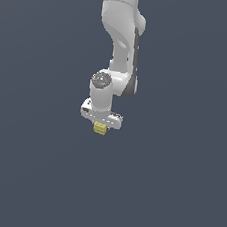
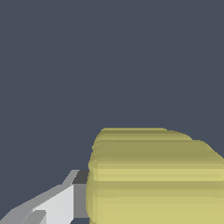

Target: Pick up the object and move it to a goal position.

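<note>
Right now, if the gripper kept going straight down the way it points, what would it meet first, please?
The gripper points down with the yellow object between its jaws. Below the object only plain dark ground shows, with nothing in the line. The way looks free, though depth to the ground is hard to judge.

No text, label, brand, number or sign can be read in either view.
</note>
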{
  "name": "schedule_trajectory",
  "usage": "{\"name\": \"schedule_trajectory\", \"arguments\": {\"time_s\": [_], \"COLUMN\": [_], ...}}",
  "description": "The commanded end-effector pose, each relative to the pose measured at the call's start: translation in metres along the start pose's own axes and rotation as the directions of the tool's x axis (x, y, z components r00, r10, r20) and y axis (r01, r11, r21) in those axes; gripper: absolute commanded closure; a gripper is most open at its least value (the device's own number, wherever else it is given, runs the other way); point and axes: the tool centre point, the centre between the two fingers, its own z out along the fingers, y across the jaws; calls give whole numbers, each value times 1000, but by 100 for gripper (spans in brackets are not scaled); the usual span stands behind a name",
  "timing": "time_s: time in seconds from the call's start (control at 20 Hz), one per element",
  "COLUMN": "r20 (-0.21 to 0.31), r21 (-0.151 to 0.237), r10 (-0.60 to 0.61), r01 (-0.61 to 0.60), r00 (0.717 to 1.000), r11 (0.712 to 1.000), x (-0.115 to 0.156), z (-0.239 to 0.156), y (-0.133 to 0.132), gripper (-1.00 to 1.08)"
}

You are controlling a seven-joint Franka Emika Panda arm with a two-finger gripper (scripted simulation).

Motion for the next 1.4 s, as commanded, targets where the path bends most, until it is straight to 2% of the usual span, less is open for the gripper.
{"name": "schedule_trajectory", "arguments": {"time_s": [0.0, 0.45, 0.7, 1.0, 1.35], "r20": [0, -1, -29, -111, -253], "r21": [0, 0, 0, -1, 3], "r10": [0, 0, 12, 44, 99], "r01": [0, 0, -12, -45, -102], "r00": [1000, 1000, 999, 993, 962], "r11": [1000, 1000, 1000, 999, 995], "x": [0, 0, 8, 30, 67], "z": [1, 0, -5, -22, -56], "y": [0, 0, -5, -17, -37], "gripper": [108, 108, 108, 108, 108]}}
